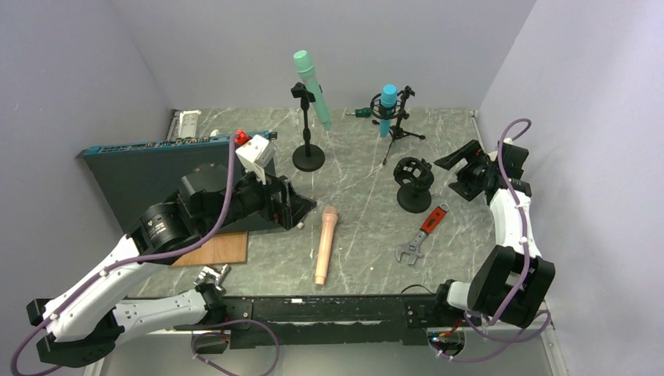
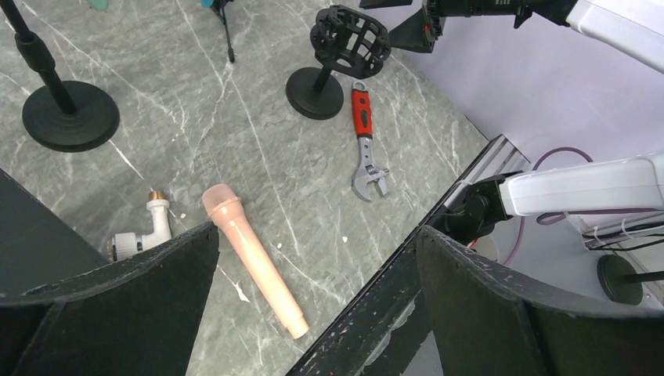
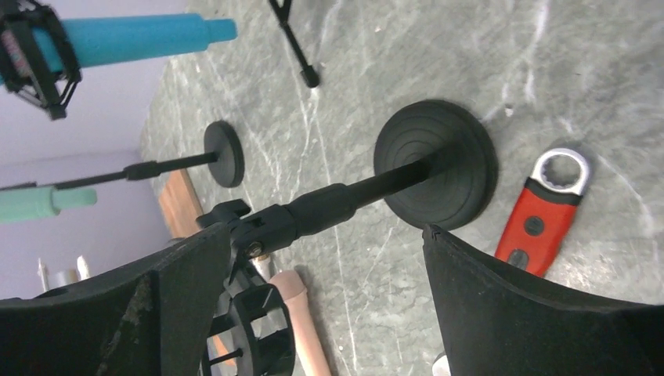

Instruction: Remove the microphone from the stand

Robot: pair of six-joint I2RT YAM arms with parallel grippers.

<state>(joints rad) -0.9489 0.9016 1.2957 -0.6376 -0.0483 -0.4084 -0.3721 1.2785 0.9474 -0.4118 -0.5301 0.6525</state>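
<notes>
A mint-green microphone (image 1: 312, 86) sits clipped in a tall round-base stand (image 1: 308, 159) at the back. A blue microphone (image 1: 387, 106) sits in a shock mount on a tripod stand (image 1: 401, 131); it also shows in the right wrist view (image 3: 133, 39). A peach microphone (image 1: 326, 243) lies flat on the table, also in the left wrist view (image 2: 252, 258). An empty shock-mount stand (image 1: 413, 182) stands right of centre. My left gripper (image 1: 301, 213) (image 2: 319, 235) is open and empty, above and left of the peach microphone. My right gripper (image 1: 458, 172) (image 3: 327, 235) is open and empty, just right of the empty stand (image 3: 435, 163).
A red-handled wrench (image 1: 424, 233) lies right of the peach microphone. A dark panel (image 1: 149, 168) and a wooden board (image 1: 219, 249) are at the left, a white pipe fitting (image 1: 213, 276) near the front edge. A green-handled tool (image 1: 360, 113) lies at the back. Walls close in on three sides.
</notes>
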